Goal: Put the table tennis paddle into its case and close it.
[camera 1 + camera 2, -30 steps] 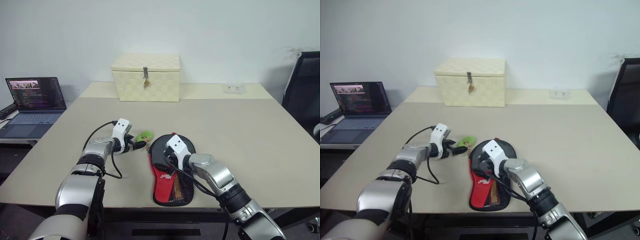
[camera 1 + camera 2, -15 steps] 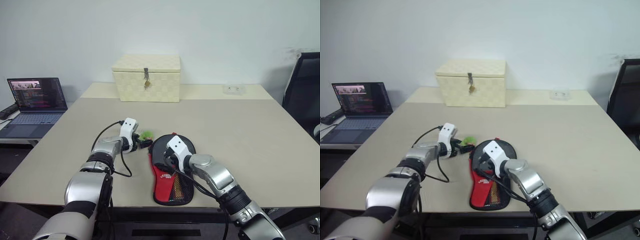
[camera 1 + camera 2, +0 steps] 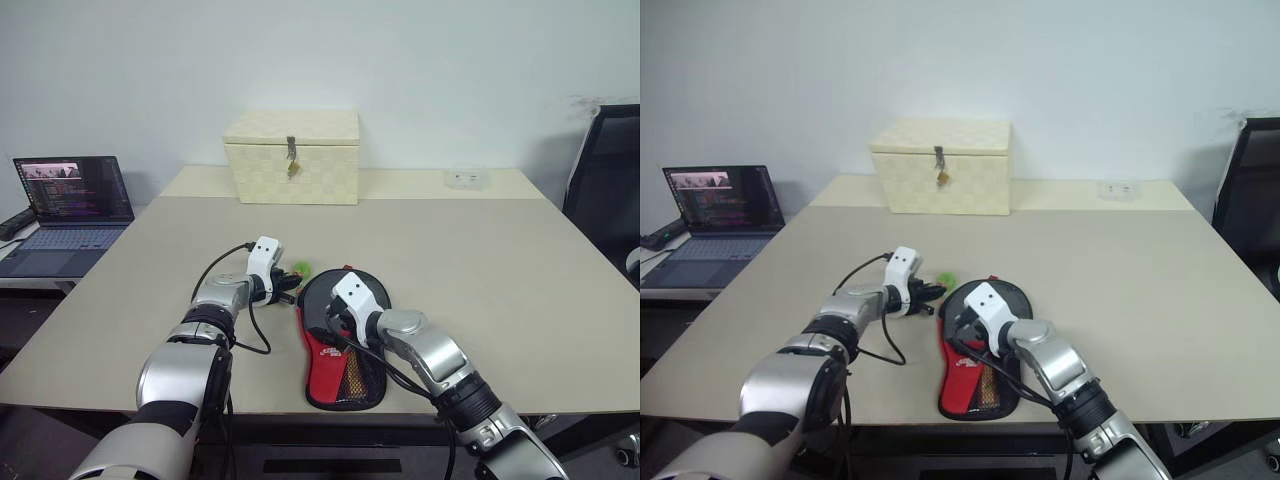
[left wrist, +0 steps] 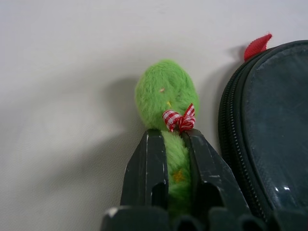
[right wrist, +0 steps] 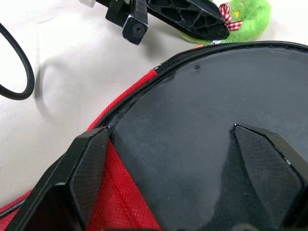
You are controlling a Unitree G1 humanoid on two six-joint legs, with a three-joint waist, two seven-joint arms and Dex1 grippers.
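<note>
The case lies flat near the desk's front edge: black fabric, red panel, mesh pocket, zipper around its round head. The left gripper is clamped on a fuzzy green plush toy just beside it; the right gripper hovers spread wide over the case.

The right claw stands spread wide over the black-and-red case. Beyond its zip edge, the left claw pinches a green plush toy on the bench.
</note>
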